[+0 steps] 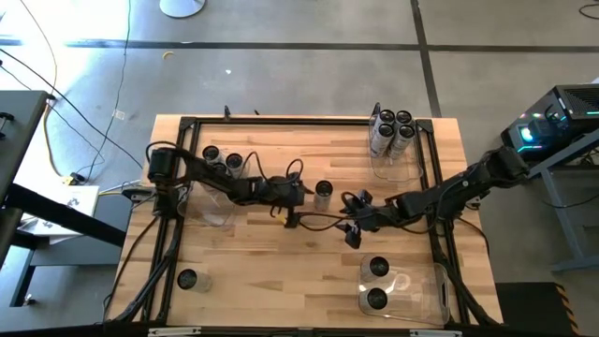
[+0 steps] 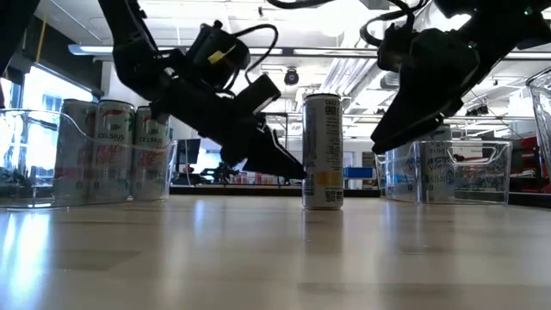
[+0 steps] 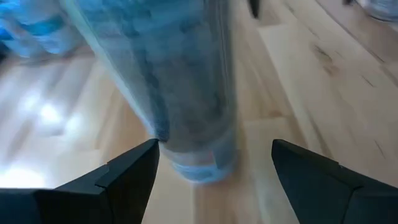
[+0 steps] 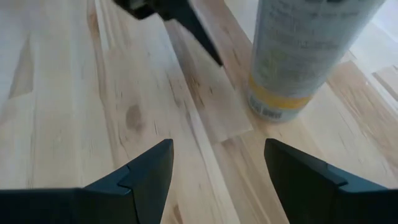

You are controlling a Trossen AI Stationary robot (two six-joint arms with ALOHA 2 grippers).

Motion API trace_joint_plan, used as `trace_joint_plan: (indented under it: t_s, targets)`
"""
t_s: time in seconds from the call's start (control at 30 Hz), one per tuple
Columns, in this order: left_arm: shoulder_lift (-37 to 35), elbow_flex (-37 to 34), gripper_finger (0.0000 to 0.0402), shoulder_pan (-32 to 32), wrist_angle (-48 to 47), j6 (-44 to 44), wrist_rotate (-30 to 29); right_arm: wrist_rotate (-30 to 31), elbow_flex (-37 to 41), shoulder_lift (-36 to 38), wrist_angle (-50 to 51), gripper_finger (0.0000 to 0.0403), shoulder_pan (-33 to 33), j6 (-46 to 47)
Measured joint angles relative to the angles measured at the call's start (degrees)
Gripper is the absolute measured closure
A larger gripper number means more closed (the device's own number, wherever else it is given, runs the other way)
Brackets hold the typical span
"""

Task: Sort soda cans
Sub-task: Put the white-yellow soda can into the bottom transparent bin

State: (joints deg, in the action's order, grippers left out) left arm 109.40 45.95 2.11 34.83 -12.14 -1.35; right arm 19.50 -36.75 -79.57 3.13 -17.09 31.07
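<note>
Centring matters: the spread left gripper [image 1: 309, 195] has the lone soda can [image 1: 324, 194] just ahead, seemingly off-centre, so square up before closing.

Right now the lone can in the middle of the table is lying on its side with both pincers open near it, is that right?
Not quite. The lone can stands upright on the table, as the low view shows. The rest holds: the left pincer and the right pincer are both open near it, neither one holding it.
</note>
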Motion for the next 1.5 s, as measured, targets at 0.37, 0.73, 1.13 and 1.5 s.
trace_joint_plan:
  t_s: [0.37,0.73,1.13,1.5]
  targets:
    - [-1.60,0.01,0.0116,-6.59,-8.85,-0.49,9.74,-0.68,0.00,0.00,2.82,0.0155,-0.08,1.32]
    - [-5.70,0.01,0.0169,-5.55,-15.73,-0.46,4.29,-0.97,0.00,0.00,7.81,0.0155,-0.08,7.50]
    - [-5.05,-0.01,0.0231,1.63,-16.79,5.65,3.18,-0.21,0.02,0.00,5.63,0.0155,-0.08,7.50]
    - [-2.74,-0.01,0.0327,2.83,-14.36,3.52,3.20,2.57,0.09,0.02,6.05,0.0155,-0.08,7.48]
